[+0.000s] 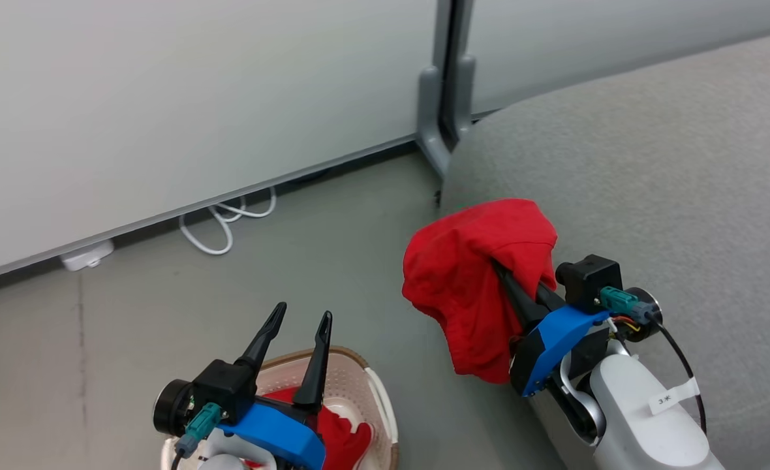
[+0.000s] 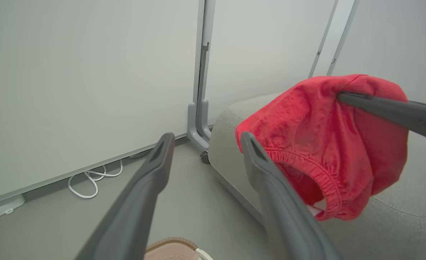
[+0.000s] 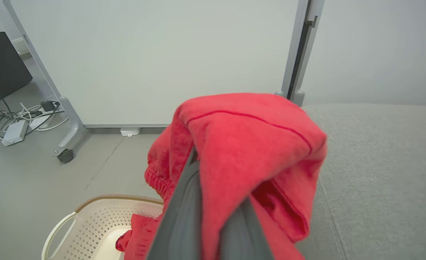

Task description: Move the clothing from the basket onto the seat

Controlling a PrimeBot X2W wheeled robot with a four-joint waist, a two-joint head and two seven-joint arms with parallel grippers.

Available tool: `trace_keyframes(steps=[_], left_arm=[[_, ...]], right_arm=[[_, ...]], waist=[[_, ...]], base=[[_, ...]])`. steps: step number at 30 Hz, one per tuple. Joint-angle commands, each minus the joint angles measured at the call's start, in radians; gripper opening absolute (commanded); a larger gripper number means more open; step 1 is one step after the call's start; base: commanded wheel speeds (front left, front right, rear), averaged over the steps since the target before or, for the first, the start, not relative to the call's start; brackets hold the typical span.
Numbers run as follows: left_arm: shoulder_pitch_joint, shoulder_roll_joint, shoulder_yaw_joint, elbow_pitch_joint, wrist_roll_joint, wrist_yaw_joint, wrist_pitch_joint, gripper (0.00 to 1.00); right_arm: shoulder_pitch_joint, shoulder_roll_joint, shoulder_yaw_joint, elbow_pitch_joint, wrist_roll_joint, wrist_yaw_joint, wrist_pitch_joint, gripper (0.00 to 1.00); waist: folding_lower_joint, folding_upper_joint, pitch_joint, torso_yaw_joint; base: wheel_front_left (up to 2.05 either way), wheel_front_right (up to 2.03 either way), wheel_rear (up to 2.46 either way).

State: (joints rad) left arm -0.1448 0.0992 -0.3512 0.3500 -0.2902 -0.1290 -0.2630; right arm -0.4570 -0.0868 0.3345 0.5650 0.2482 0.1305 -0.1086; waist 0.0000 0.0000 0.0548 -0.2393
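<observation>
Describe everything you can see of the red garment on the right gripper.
The red garment is soft, fleecy-looking cloth with a gathered elastic hem, one stitched seam line and a scrap of white inside. It hangs bunched and draped over the right gripper, whose shut fingers are buried in its folds. It is in the air, clear of the basket, at the edge of the grey seat; whether it brushes the seat I cannot tell.
</observation>
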Motion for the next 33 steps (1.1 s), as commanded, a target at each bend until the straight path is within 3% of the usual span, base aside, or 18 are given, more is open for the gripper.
trace_keyframes(steps=[1,16,33], left_arm=[[-0.013,0.007,0.002,-0.004,0.006,-0.002,-0.003,1.0],[-0.018,0.012,-0.009,-0.004,0.009,-0.002,-0.003,1.0],[-0.02,0.018,-0.02,0.002,0.004,-0.002,-0.003,1.0]], right_arm=[[0.008,0.005,-0.003,-0.004,-0.001,0.0,-0.008,0.0],[0.02,0.015,-0.019,-0.002,0.001,0.0,-0.021,0.0],[0.027,0.021,-0.034,0.005,-0.001,0.0,-0.029,0.0]], waist=[[0.0,0.0,0.015,-0.07],[0.0,0.0,0.033,-0.221],[0.0,0.0,0.041,-0.232]], base=[[0.0,0.0,0.0],[0.0,0.0,0.0],[0.0,0.0,0.0]])
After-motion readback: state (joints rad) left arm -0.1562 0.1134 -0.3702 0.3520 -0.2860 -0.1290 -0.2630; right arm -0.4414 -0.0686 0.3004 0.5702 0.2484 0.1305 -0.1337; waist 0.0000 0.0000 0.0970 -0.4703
